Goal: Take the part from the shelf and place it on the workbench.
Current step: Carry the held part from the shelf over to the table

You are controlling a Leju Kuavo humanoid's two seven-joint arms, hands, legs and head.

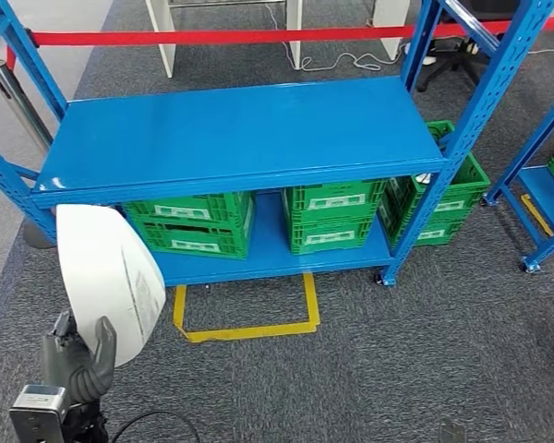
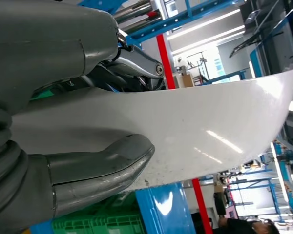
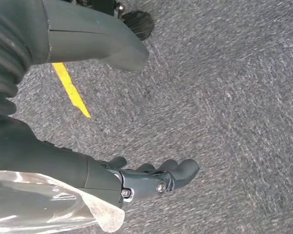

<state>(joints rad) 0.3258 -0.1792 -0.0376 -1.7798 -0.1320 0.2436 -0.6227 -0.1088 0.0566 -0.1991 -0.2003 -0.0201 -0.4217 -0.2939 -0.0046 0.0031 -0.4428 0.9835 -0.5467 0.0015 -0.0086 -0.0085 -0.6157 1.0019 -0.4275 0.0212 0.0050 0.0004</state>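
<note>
Carrying is the step in hand: left hand (image 1: 79, 362) is gripping the white part (image 1: 107, 277) in its fingers (image 2: 100, 165), clear of the blue shelf (image 1: 239, 138). Right hand (image 3: 137, 178) is hanging open over carpet. Next, turning toward an unseen tabletop.

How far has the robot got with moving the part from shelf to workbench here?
Pickup looks done: the left hand grips the white part, clear of the blue shelf. The right hand hangs open over carpet. Carrying it to the workbench and placing it remain.
</note>
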